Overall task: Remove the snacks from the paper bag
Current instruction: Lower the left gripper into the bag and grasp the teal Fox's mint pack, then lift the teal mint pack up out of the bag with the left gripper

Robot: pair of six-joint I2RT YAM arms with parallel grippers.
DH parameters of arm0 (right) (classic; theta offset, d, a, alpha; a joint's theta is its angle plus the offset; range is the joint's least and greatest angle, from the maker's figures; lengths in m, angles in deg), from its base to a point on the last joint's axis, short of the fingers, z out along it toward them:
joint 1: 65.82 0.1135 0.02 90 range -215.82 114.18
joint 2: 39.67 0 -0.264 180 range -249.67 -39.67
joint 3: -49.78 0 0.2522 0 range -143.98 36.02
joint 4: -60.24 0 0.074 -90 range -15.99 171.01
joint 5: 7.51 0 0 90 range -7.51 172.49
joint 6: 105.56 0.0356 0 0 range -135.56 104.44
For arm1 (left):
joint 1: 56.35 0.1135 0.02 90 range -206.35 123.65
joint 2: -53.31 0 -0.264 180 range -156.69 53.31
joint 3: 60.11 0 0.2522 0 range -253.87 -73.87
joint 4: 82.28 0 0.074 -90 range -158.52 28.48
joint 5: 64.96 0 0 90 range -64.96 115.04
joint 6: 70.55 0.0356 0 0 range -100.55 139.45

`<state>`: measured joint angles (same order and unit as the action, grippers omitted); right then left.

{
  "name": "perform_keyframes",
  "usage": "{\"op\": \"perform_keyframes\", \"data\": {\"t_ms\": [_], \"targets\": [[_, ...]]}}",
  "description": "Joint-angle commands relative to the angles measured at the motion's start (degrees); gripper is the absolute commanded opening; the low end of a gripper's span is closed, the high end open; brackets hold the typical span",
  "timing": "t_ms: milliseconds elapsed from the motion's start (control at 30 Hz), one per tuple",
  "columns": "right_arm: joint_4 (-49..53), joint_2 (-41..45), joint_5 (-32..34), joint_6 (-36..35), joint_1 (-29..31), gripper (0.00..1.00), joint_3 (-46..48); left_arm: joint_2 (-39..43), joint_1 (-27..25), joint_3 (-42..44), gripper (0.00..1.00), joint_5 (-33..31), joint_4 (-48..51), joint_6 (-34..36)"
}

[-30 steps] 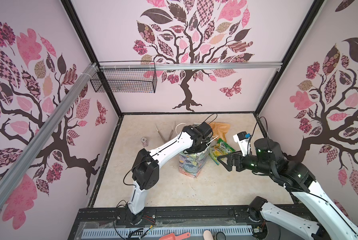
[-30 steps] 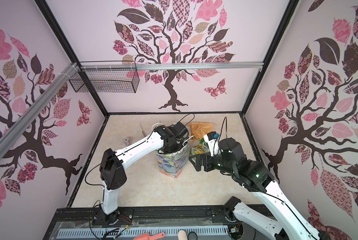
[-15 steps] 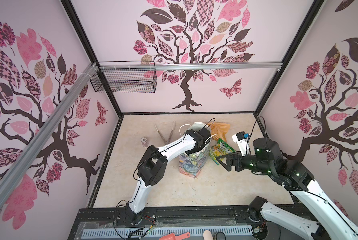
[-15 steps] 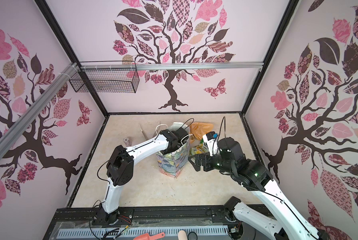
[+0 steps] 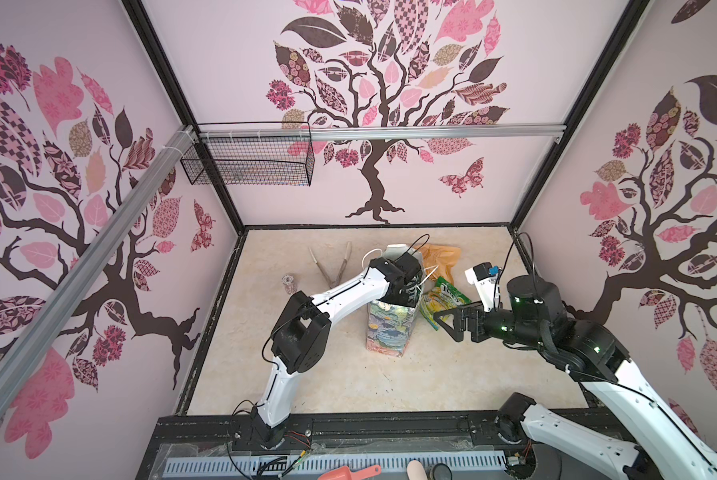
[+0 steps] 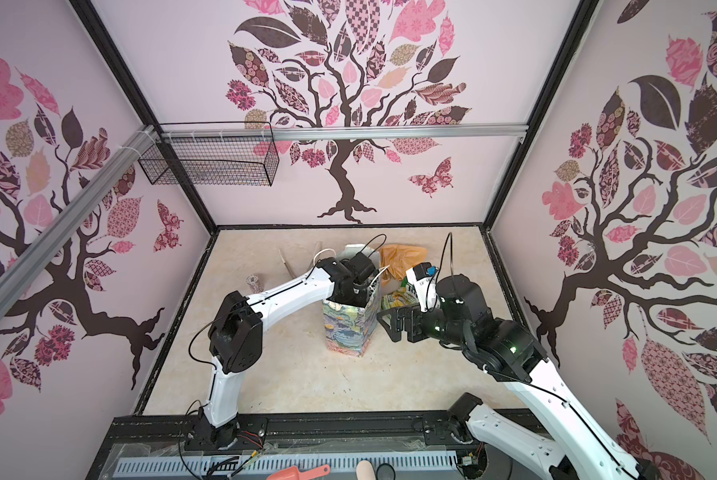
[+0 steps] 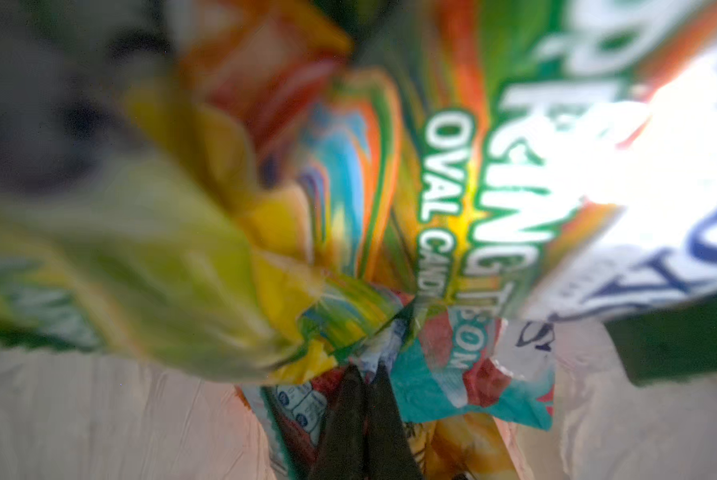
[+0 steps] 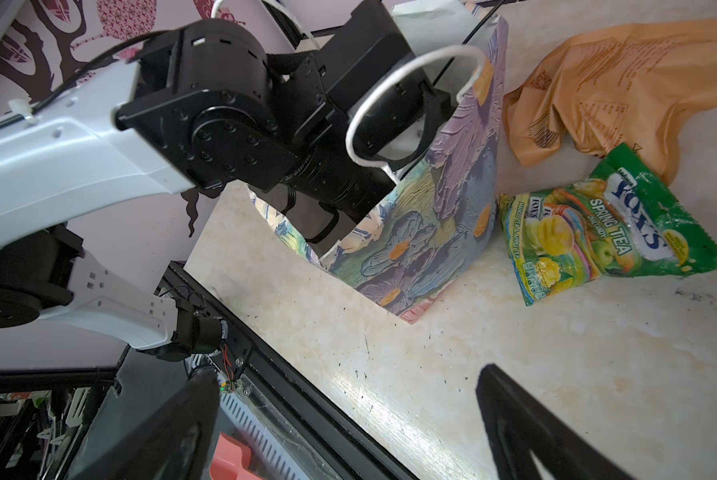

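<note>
**Left jaws shut inside bag [image 5: 390, 328]**

The left jaws are closed where a green pouch [image 7: 452, 187] and a teal pouch [image 7: 493, 395] bunch straight ahead, deep in the upright bag; which is pinched is unclear. The right jaws gape, empty, beside it.

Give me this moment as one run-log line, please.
left gripper: shut inside paper bag, among pouches | right gripper: open, beside bag | on table: green pouch, orange pouch
</note>
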<state>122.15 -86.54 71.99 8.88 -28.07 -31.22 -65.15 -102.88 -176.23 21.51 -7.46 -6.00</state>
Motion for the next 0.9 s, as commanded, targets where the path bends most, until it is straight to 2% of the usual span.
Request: {"op": "perform_keyframes", "data": {"t_ms": [0,100,267,500,633,867], "targets": [[-0.7,0.6,1.4,0.6,0.2,0.99,-1.4,4.1,-0.1,-1.3,0.00,0.3,0.0,0.7],[-1.3,0.9,2.3,0.9,0.2,1.00,-1.0,5.8,-0.3,-2.2,0.00,-0.3,0.0,1.2],[-2.2,1.2,2.7,1.5,0.2,1.00,-0.6,8.3,-0.9,-5.4,0.00,-5.1,2.1,1.9],[-3.0,1.1,3.4,1.8,0.2,0.99,0.4,11.4,-1.7,-8.0,0.00,-5.1,1.7,3.1],[-3.1,1.0,4.6,2.3,0.2,0.99,1.0,12.0,-3.4,-12.1,0.00,-7.7,3.3,4.3],[-3.5,1.1,4.5,2.4,0.2,0.99,1.8,13.4,-3.8,-5.8,0.00,-11.6,-1.1,5.6]]}}
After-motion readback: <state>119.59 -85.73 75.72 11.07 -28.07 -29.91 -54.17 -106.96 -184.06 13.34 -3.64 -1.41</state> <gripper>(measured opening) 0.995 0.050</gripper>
